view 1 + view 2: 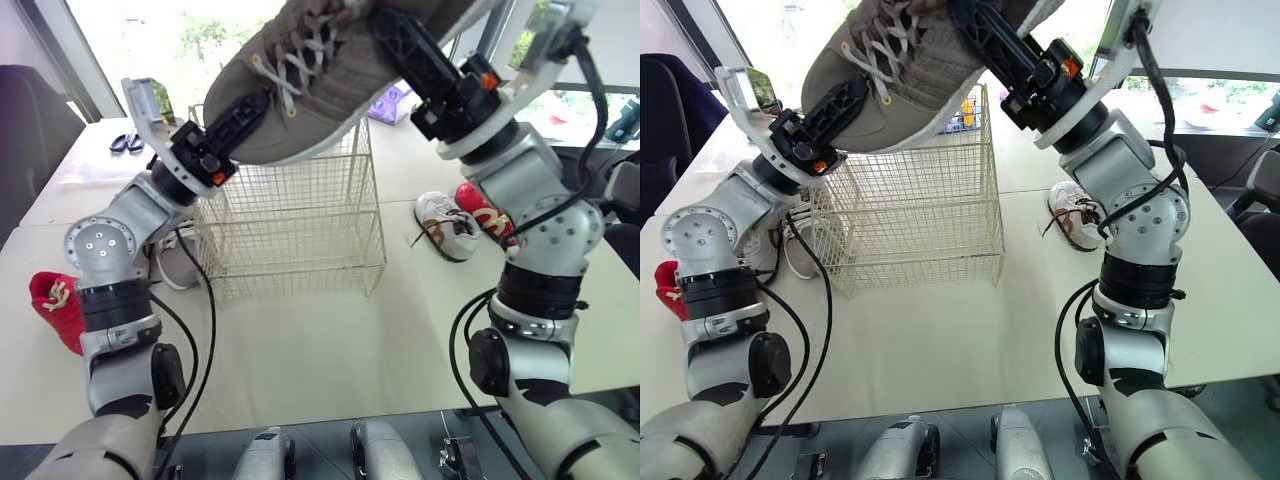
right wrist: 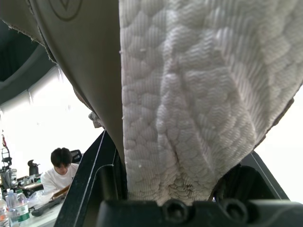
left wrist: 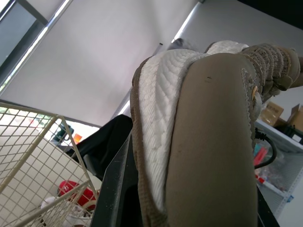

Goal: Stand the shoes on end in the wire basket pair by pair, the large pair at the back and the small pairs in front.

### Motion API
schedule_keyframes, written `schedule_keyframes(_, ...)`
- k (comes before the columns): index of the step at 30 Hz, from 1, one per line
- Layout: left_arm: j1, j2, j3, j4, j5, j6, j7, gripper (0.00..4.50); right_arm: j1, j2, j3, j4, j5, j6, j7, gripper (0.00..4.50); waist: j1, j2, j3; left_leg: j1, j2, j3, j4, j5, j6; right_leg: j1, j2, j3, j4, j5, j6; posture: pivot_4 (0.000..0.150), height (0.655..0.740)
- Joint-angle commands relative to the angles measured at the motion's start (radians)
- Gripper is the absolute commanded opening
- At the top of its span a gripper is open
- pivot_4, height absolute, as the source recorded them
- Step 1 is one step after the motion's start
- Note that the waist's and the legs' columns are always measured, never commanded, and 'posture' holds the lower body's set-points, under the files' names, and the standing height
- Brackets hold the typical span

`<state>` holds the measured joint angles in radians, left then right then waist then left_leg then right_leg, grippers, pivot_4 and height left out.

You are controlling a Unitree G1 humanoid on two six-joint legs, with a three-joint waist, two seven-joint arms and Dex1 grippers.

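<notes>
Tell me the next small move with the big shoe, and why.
Probably tip the large shoe on end and lower it toward the back of the wire basket. The left gripper and right gripper each clamp one end, holding it lengthwise just above the basket's open top, not yet inside.

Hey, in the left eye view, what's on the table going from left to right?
Red shoe → wire basket → white shoe → second red shoe. The grey shoe, held up by the left hand and right hand, spans the middle, so it's left out.
</notes>
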<state>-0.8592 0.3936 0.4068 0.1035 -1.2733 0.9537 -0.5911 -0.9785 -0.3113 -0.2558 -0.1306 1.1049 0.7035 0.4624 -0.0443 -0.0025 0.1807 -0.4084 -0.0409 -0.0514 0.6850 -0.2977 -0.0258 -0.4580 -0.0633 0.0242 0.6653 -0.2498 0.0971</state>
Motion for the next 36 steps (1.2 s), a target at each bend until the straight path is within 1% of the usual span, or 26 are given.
schedule_keyframes(1,0.0,0.024,-0.037,-0.039,0.008,0.029,-0.018,2.06,-0.052,0.005,0.02,-0.042,0.01,-0.011,0.028,1.79,0.001,0.0,0.0,0.0,0.0,0.0,0.0,0.0,0.0,0.0,0.0,0.0,0.0,0.0,0.0,0.15,0.74)
schedule_keyframes(2,-0.002,0.029,-0.044,-0.04,0.025,0.023,-0.01,2.46,-0.053,0.001,0.023,-0.042,0.005,-0.011,0.036,1.79,0.001,0.0,0.0,0.0,0.0,0.0,0.0,0.0,0.0,0.0,0.0,0.0,0.0,0.0,0.0,0.15,0.74)
schedule_keyframes(4,-0.006,0.035,-0.05,-0.04,0.055,0.01,0.001,3.58,-0.054,-0.001,0.027,-0.043,-0.003,-0.014,0.046,1.79,0.001,0.0,0.0,0.0,0.0,0.0,0.0,0.0,0.0,0.0,0.0,0.0,0.0,0.0,0.0,0.15,0.74)
schedule_keyframes(6,-0.01,0.047,-0.05,-0.036,0.079,-0.001,0.004,4.46,-0.055,0.001,0.031,-0.046,-0.02,-0.03,0.057,1.79,0.001,0.0,0.0,0.0,0.0,0.0,0.0,0.0,0.0,0.0,0.0,0.0,0.0,0.0,0.0,0.15,0.74)
schedule_keyframes(8,-0.008,0.09,-0.047,-0.052,0.106,-0.005,-0.013,4.46,-0.059,-0.009,0.041,-0.057,-0.072,-0.078,0.092,1.79,0.0,0.0,0.0,0.0,0.0,0.0,0.0,0.0,0.0,0.0,0.0,0.0,0.0,0.0,0.0,0.15,0.74)
schedule_keyframes(10,-0.002,0.149,-0.047,-0.078,0.12,0.005,-0.044,4.46,-0.132,-0.062,0.031,0.016,-0.138,-0.135,0.16,1.79,-0.006,0.0,0.0,0.0,0.0,0.001,0.0,0.0,0.0,-0.001,0.001,0.001,0.0,0.0,0.0,0.15,0.74)
schedule_keyframes(12,0.002,0.218,-0.05,-0.118,0.126,0.027,-0.064,4.46,-0.251,-0.137,0.027,0.172,-0.217,-0.203,0.261,1.79,-0.007,0.001,0.0,0.0,0.0,0.002,-0.001,0.0,0.0,-0.002,0.001,0.001,0.0,0.0,0.0,0.15,0.74)
schedule_keyframes(15,0.011,0.305,-0.05,-0.172,0.134,0.053,-0.068,4.46,-0.371,-0.208,0.035,0.363,-0.307,-0.307,0.386,1.79,-0.001,0.001,0.0,0.0,0.0,0.002,-0.001,0.0,0.0,-0.002,0.001,0.001,-0.001,0.0,0.0,0.15,0.74)
schedule_keyframes(17,0.016,0.342,-0.035,-0.2,0.122,0.07,-0.047,4.46,-0.433,-0.247,0.051,0.486,-0.37,-0.38,0.476,1.79,0.002,0.0,0.0,0.0,0.0,0.001,-0.002,0.0,0.001,-0.001,0.001,0.0,-0.002,0.0,0.0,0.15,0.74)
schedule_keyframes(21,0.054,0.375,-0.017,-0.269,0.086,0.103,-0.01,4.46,-0.514,-0.293,0.108,0.687,-0.488,-0.502,0.671,1.79,0.001,0.0,0.0,0.001,0.0,0.001,-0.001,-0.001,0.001,0.002,0.0,0.0,-0.003,0.0,0.0,0.15,0.74)
schedule_keyframes(23,0.08,0.389,-0.007,-0.297,0.066,0.119,-0.005,4.46,-0.546,-0.301,0.133,0.77,-0.54,-0.554,0.75,1.79,0.0,0.0,0.0,0.001,0.0,0.001,-0.001,-0.001,0.001,0.001,0.0,0.001,-0.002,0.0,0.0,0.15,0.74)
schedule_keyframes(27,0.194,0.446,0.041,-0.381,0.021,0.158,0.007,4.46,-0.626,-0.3,0.207,1.007,-0.683,-0.709,0.91,1.79,-0.008,0.001,0.0,0.0,0.001,0.003,-0.003,-0.001,0.001,-0.002,0.0,0.002,-0.002,0.0,0.0,0.15,0.74)
schedule_keyframes(31,0.273,0.545,0.063,-0.429,0.085,0.136,0.002,4.46,-0.676,-0.263,0.231,1.172,-0.766,-0.806,0.979,1.79,-0.015,0.001,0.001,0.0,0.001,0.003,-0.003,0.0,0.0,-0.002,0.0,0.002,-0.002,0.0,0.0,0.15,0.74)
schedule_keyframes(34,0.276,0.643,0.067,-0.449,0.135,0.126,-0.01,4.46,-0.689,-0.241,0.236,1.247,-0.813,-0.85,1.0,1.79,-0.015,0.001,0.001,0.0,0.001,0.003,-0.003,0.0,0.0,-0.002,0.0,0.002,-0.002,0.0,0.0,0.15,0.74)
schedule_keyframes(36,0.274,0.723,0.065,-0.466,0.149,0.129,-0.058,4.46,-0.696,-0.226,0.232,1.286,-0.833,-0.86,1.006,1.79,-0.012,0.0,0.001,0.0,0.001,0.002,-0.003,0.0,0.0,-0.001,0.0,0.002,-0.002,0.0,0.0,0.15,0.74)
